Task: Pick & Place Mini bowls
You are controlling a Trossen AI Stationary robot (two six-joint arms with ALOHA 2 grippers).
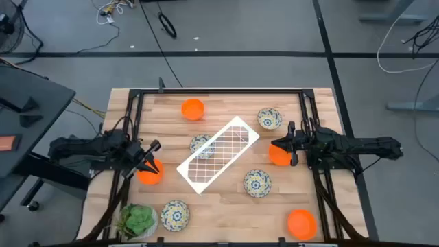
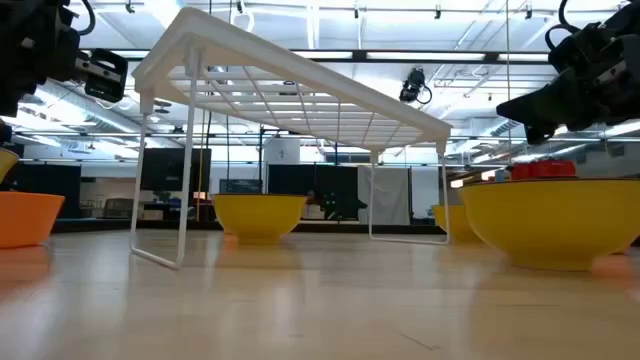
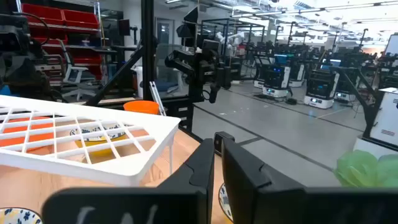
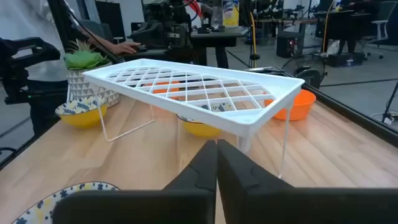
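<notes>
Left gripper (image 1: 152, 162) has its fingers pressed together with nothing in them, sitting right over an orange mini bowl (image 1: 149, 175) at the left side of the bench (image 1: 226, 199); right gripper (image 1: 282, 144) is the same deal, closed up and empty, right at another orange mini bowl (image 1: 279, 155) on the right side. Between them the white wire rack (image 1: 218, 153) sits diagonal with a floral mini bowl (image 1: 199, 143) under it. More bowls are scattered around: orange ones at the far edge (image 1: 193, 108) and the near right corner (image 1: 301, 223), floral ones (image 1: 269, 118) (image 1: 257, 182) (image 1: 175, 214), and a potted plant (image 1: 139, 221) in the near left corner.
</notes>
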